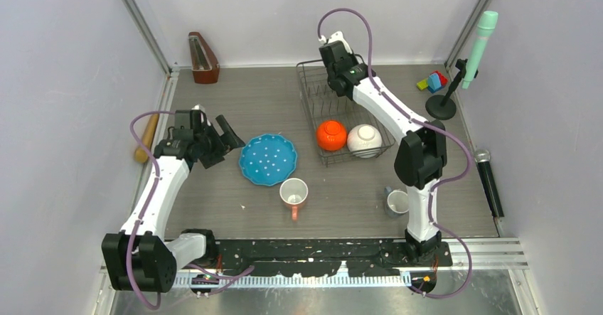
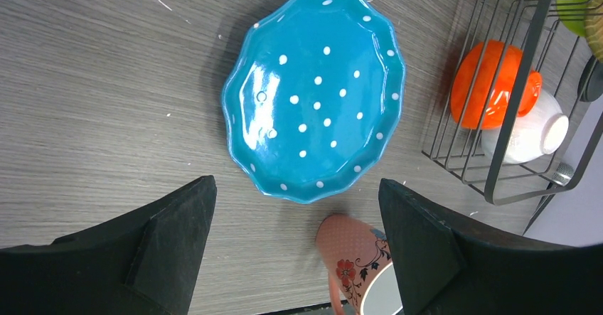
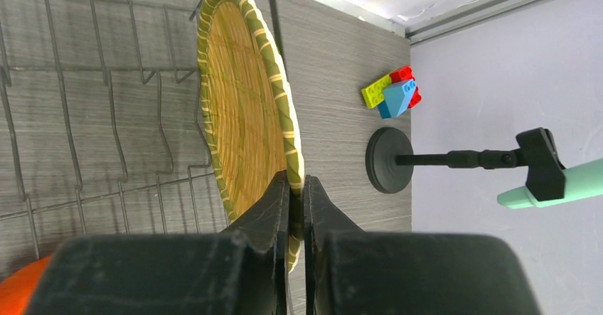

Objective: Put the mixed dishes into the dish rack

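Observation:
The dark wire dish rack (image 1: 308, 94) stands at the back centre and holds an orange bowl (image 1: 331, 135) and a white bowl (image 1: 364, 140) at its near end. My right gripper (image 3: 296, 183) is shut on the rim of a green-rimmed plate with a yellow woven centre (image 3: 242, 102), held upright on edge over the rack's prongs (image 3: 107, 116). My left gripper (image 2: 297, 194) is open and empty above the table. It hangs near a blue white-dotted plate (image 2: 316, 94) and a pink floral mug (image 2: 352, 258). A small grey-blue mug (image 1: 397, 202) stands by the right arm's base.
A wooden baseball bat (image 1: 147, 137) lies at the left edge. A brown metronome (image 1: 203, 59) stands at the back left. Coloured toy blocks (image 3: 391, 93) and a microphone stand (image 1: 444, 105) sit right of the rack. A black microphone (image 1: 489, 180) lies at the right edge.

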You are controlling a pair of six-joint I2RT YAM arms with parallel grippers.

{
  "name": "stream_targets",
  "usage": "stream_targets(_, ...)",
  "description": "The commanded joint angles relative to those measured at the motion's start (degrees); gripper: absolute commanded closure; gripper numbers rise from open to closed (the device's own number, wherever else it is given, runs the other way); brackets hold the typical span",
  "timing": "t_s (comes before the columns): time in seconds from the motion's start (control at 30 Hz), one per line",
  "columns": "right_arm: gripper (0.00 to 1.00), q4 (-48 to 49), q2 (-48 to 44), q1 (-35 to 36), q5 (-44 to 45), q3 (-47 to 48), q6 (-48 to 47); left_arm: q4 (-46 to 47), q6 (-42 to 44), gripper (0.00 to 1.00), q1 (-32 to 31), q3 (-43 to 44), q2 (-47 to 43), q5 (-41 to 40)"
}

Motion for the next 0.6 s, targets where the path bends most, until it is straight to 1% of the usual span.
stream_targets(0.0,1.00,2.6,1.2,0.1,0.2,3.6,1.5,1.3,1.1,0.12,-0.1,0.2,0.2,0.3)
stream_targets(0.17,1.00,2.0,2.6,-0.2,-0.3,3.9,3.2,1.3,1.3,0.13,-0.1,0.1,0.4,0.4)
stream_targets(0.23,1.00,0.7,2.7,-0.9,-3.0,4.1,5.3,1.3,1.5,0.13,-0.2,0.1,0.3,0.5)
stream_targets(0.33,1.00,-1.8,3.0,-2.7,-10.0,5.5,10.1,1.5,1.5,0.13,-0.1,-0.3,0.4,0.6)
stream_targets(0.57,1.00,-3.0,4.1,-4.5,-12.2,6.1,12.6,1.8,1.1,0.12,-0.2,-0.8,0.4,1.5)
